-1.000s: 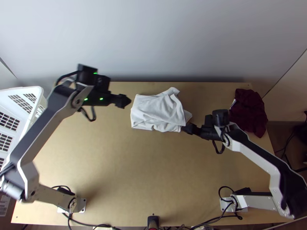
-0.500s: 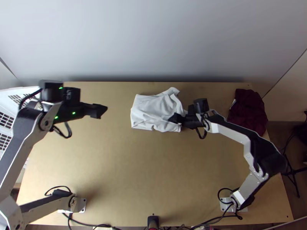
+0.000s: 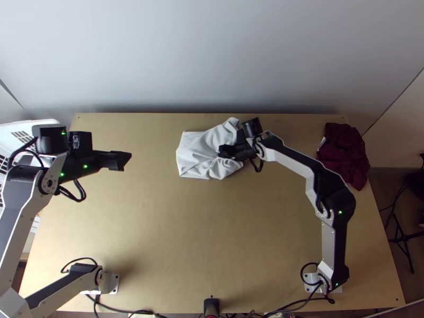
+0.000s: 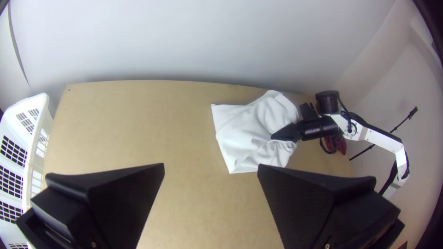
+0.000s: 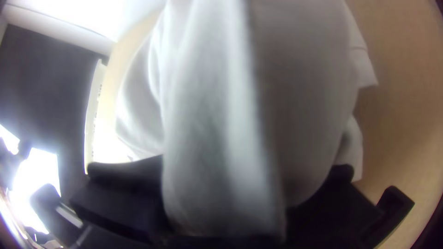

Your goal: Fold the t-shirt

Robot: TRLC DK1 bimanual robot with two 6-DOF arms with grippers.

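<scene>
In the top view, my left gripper (image 3: pixel 126 159) is above the table's left part, away from the cloth. The left wrist view shows that gripper (image 4: pixel 211 168) open, its fingers wide apart with nothing between them. My right gripper (image 3: pixel 222 152) is at the right part of the white t-shirt (image 3: pixel 196 155), which lies in a wrinkled, folded heap near the table's back edge. In the right wrist view, my right gripper (image 5: pixel 224 198) is shut on a thick bunch of the t-shirt (image 5: pixel 212 115), which hides much of the fingers.
A dark red cloth (image 3: pixel 344 153) lies at the table's right back. A white basket (image 3: pixel 17 129) stands at the left edge. Bare wooden table (image 3: pixel 201 233) stretches in front of the t-shirt. Cables run along the near edge.
My left gripper has moved left, away from the t-shirt. My right gripper has moved left and a little back over the t-shirt, and the cloth has shifted slightly left with it.
</scene>
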